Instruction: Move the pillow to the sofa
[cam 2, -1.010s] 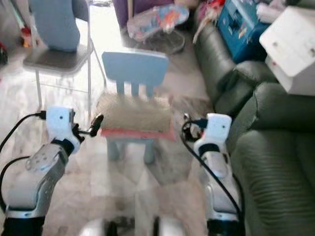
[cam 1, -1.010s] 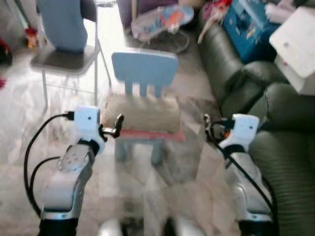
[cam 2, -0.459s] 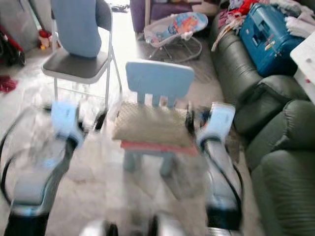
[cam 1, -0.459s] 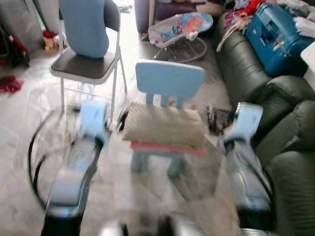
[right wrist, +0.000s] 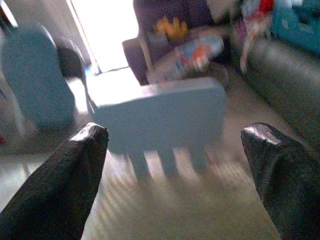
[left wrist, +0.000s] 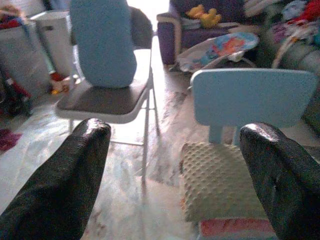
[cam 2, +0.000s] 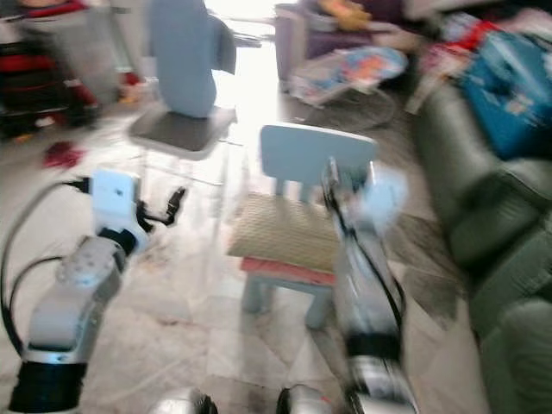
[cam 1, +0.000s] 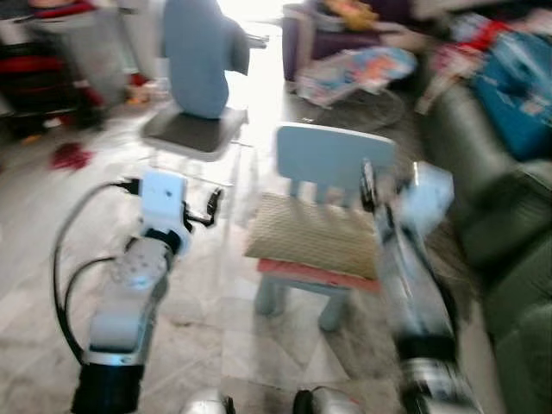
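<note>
Both arms reach forward. The left gripper (left wrist: 170, 175) is spread wide off the chair's (cam 1: 332, 159) left edge; the right gripper (right wrist: 172, 175), also spread, hovers over the pillow (cam 1: 312, 235) on the seat. A folding chair (cam 1: 194, 129) stands behind; the sofa (cam 2: 500, 216) lies right.

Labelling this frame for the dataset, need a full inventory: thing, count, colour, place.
pillow: 1, beige, textured, lying on the small chair's seat
small chair: 1, light blue with a red seat edge, centre of the floor
folding chair: 1, grey seat, behind the small chair to the left
cushion: 1, blue, upright on the folding chair
baby bouncer: 1, colourful, on the floor at the back
sofa: 1, dark green, along the right
blue case: 1, on the sofa
left gripper: 1, black fingers open, left of the pillow
right gripper: 1, black, blurred, above the pillow's right end; open in the right wrist view
</note>
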Available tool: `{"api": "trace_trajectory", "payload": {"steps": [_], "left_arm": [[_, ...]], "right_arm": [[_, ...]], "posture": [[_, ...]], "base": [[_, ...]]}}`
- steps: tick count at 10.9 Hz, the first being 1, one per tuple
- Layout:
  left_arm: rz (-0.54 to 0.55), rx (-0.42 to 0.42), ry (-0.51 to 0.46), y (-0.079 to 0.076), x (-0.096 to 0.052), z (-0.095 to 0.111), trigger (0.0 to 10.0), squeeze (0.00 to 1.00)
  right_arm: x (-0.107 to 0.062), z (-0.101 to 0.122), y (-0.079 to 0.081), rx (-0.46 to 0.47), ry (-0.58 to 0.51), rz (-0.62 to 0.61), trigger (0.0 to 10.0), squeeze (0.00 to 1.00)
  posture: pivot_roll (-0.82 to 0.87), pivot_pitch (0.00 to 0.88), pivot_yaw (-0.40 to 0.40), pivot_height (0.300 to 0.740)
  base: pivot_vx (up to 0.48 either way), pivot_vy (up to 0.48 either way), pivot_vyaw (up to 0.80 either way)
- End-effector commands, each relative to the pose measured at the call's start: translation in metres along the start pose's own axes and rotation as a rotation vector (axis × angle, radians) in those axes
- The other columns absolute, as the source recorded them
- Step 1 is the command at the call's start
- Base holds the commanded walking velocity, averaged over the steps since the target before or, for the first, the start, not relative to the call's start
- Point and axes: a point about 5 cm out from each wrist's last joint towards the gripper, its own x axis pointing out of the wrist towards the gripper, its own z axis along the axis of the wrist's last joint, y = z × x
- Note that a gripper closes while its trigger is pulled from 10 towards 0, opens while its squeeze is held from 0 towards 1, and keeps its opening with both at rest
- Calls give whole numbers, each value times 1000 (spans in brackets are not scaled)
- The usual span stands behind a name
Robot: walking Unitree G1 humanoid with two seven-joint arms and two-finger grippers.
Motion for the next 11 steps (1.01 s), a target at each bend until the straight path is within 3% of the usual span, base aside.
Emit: {"api": "trace_trajectory", "payload": {"steps": [1,2,3,5,7,11], "left_arm": [[-6,1,13,-2,0,-6,10000,0],[8,-33,42,-8,-7,-20,10000,0],[8,-40,42,-11,-11,-20,10000,0],[14,-41,43,-11,-17,-25,10000,0],[-33,-27,51,-11,-24,-26,10000,0],[-84,-46,61,-18,-23,-27,10000,0]], "right_arm": [[2,11,1,-25,-40,22,10000,0],[-9,3,-3,-90,-5,103,10000,0],[-18,3,-3,-122,4,154,10000,0],[-46,-6,-19,-157,132,125,10000,0],[-70,-11,-36,-205,163,93,10000,0],[-68,-5,-27,-171,168,74,10000,0]], "posture": [[12,23,-60,740],[-7,34,-101,740],[-18,51,-113,740],[-35,94,-110,740],[-45,117,-91,740],[-57,123,-73,740]], "base": [[0,0,0],[0,0,0],[0,0,0],[0,0,0],[0,0,0],[73,0,-578]]}}
